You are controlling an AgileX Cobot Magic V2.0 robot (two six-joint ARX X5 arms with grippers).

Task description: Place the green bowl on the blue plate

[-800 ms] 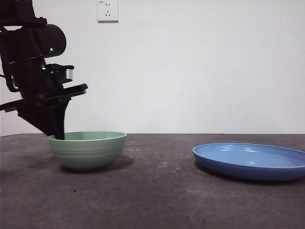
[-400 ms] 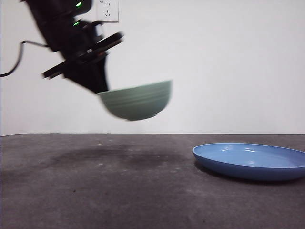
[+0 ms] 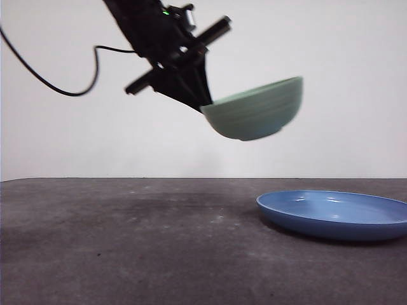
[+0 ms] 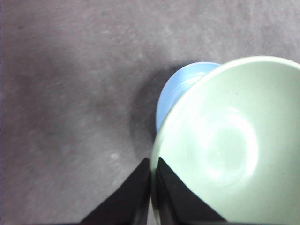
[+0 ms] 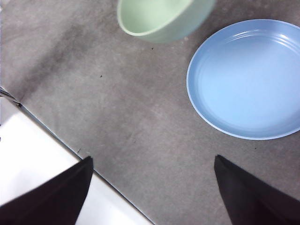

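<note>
My left gripper [image 3: 205, 101] is shut on the rim of the pale green bowl [image 3: 255, 113] and holds it tilted, high above the table and just left of the blue plate [image 3: 334, 214]. In the left wrist view the jaws [image 4: 153, 174] pinch the bowl's rim, one inside and one outside the bowl [image 4: 234, 145], and part of the plate [image 4: 176, 93] shows under it. My right gripper [image 5: 150, 187] is open and empty, above the table's edge; its view shows the plate [image 5: 248, 79] and the bowl [image 5: 161, 18] beyond it.
The dark grey table [image 3: 127, 241] runs under both. A black cable [image 3: 57, 86] hangs from the left arm. The table's edge [image 5: 70, 150] with a white floor shows in the right wrist view.
The left gripper lifted the bowl off the table at the left and carried it up and to the right, toward the plate. The plate has not moved.
</note>
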